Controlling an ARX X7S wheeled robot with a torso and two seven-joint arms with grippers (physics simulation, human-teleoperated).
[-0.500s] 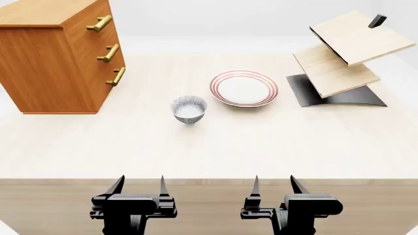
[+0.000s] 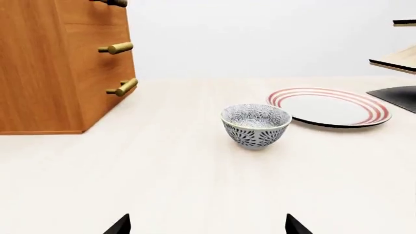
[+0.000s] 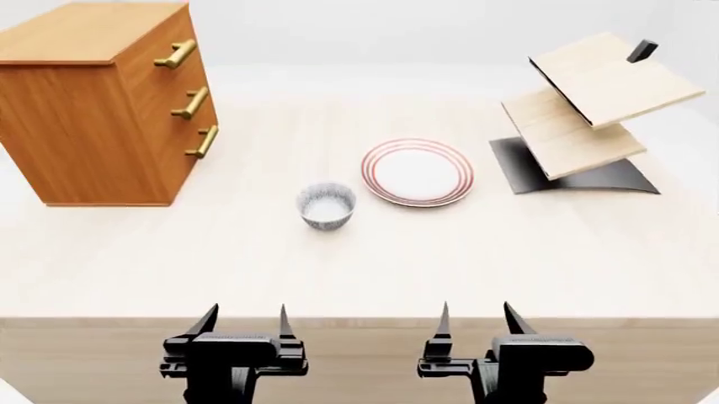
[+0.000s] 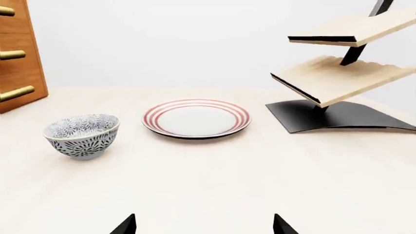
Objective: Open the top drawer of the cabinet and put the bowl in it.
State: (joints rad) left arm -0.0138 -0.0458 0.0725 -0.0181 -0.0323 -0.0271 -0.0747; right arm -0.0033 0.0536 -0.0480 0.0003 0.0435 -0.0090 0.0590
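Pale wood table (image 3: 225,252), head view. Boxy orange-brown wooden cabinet (image 3: 96,105) at ten o'clock, three stacked drawers facing the table centre; top drawer (image 3: 168,46) shut flush, brass bar handle (image 3: 175,54) untouched. Small round white bowl with blue-grey speckled pattern (image 3: 326,204) upright near centre, well apart from cabinet. Flat red-ringed white plate (image 3: 417,172) just beside bowl at two o'clock, not touching. Tilted pale-wood rack on black base (image 3: 584,118) at two o'clock of table. Left gripper (image 3: 245,320) and right gripper (image 3: 476,318) at six o'clock edge, both with jaws spread, holding nothing, well short of bowl.
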